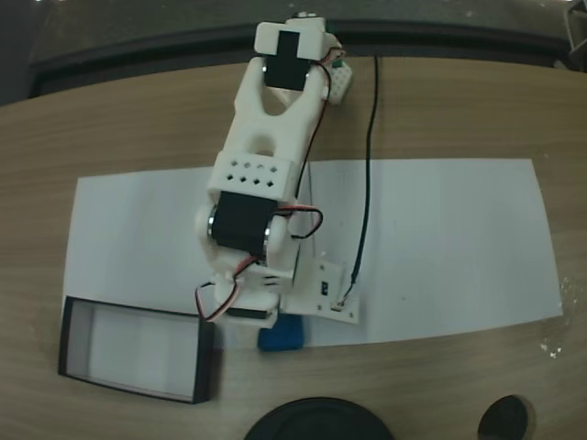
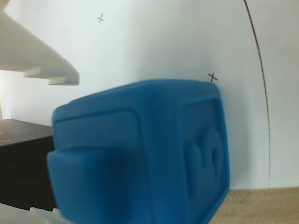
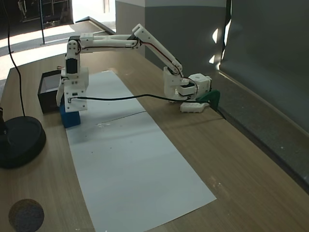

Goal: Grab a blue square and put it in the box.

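Arm (image 1: 266, 165) reaching from its base at the far edge of the desk (image 3: 231, 159), bent down over the near end of a long white paper sheet (image 3: 140, 164). The blue square (image 1: 280, 335) lies at that end of the sheet, on its edge where paper meets wood, directly below the gripper (image 1: 252, 316) in a fixed view; in another fixed view it shows as a blue block (image 3: 70, 119) under the wrist. In the wrist view the block (image 2: 140, 154) looms very close to the lens, one pale finger (image 2: 42, 60) standing up and to its left, clear of its top face. The jaws appear parted around or above the block, with a finger clear of it, so they are not grasping it. The box (image 1: 138, 348), a shallow black-walled tray with a pale floor, sits just beside the block on the left of the top-down view, its near wall close to the gripper; the placement keeps the carry short. Judged stage: descent or closure on the block, lift not yet begun. A round black base (image 3: 19, 140) stands on the desk nearby, and a dark round hole is cut in the desk, outside the likely path.
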Robot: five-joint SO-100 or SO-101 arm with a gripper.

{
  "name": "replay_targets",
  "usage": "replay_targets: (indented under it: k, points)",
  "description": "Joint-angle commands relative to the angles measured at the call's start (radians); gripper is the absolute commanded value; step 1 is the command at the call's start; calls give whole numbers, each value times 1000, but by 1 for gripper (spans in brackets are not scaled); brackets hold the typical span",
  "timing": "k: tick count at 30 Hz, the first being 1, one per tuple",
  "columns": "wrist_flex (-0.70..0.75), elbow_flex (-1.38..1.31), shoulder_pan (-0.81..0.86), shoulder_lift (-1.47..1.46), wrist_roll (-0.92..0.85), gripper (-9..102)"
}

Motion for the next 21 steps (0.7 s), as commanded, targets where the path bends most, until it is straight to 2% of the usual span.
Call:
replay_targets:
  k: [1, 21]
  points:
    - [-17, -55, -2, 23, -2, 27]
    - [-8, -89, -44, 14, 3, 26]
